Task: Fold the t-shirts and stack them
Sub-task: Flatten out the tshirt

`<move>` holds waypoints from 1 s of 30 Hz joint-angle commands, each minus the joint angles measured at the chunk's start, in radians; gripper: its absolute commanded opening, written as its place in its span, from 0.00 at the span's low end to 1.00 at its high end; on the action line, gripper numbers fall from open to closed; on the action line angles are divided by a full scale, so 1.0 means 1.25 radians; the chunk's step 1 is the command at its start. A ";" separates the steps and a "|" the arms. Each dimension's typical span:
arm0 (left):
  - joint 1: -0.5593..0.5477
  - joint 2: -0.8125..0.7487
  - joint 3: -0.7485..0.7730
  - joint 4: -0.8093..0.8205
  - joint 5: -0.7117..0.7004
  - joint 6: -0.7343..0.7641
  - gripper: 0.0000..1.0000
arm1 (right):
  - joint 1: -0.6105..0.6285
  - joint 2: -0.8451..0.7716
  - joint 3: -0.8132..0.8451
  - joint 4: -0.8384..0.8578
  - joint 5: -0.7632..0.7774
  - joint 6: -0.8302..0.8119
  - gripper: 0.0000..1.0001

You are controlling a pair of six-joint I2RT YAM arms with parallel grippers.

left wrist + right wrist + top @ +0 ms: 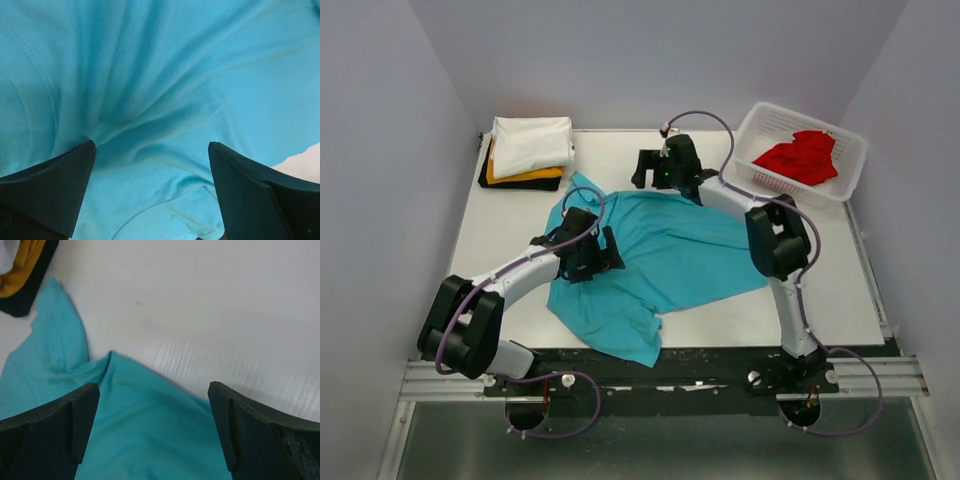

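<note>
Nearest the viewer, the left arm [470,325] and right arm [782,245] rise from the near edge of the table [820,300]. Centre: teal t-shirt [670,250], spread out and wrinkled, its near corner reaching the table's near edge, one sleeve pointing far left. Left gripper [598,252] hovers over the shirt's left part, jaws wide with nothing between them. Right gripper [648,168] is at the shirt's far edge, jaws wide and empty, above the cloth border and bare table. Far left: folded stack, white t-shirt [532,143] on top, yellow-orange t-shirt [525,175] beneath, black t-shirt [500,183] lowest. Far right: basket [850,175] holding the crumpled red t-shirt [802,155].
</note>
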 commanded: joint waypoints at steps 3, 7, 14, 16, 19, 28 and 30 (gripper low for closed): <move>-0.064 -0.058 0.112 -0.001 -0.024 0.041 0.98 | -0.004 -0.284 -0.325 -0.029 0.109 0.005 1.00; -0.150 -0.003 0.163 0.085 0.055 0.070 0.98 | -0.078 -0.327 -0.430 -0.052 0.083 0.079 1.00; -0.288 0.232 0.323 0.171 0.192 0.094 0.98 | -0.130 -0.259 -0.390 -0.081 0.130 0.087 1.00; -0.305 0.281 0.355 0.172 0.194 0.100 0.98 | -0.138 -0.228 -0.358 -0.090 0.139 0.083 1.00; -0.307 0.333 0.367 0.184 0.191 0.106 0.98 | -0.140 -0.193 -0.325 -0.108 0.140 0.081 1.00; -0.306 0.378 0.303 0.119 0.158 0.128 0.98 | -0.143 -0.174 -0.316 -0.082 0.176 0.091 1.00; -0.305 0.369 0.266 0.130 0.164 0.126 0.98 | -0.147 -0.148 -0.289 -0.061 0.188 0.091 1.00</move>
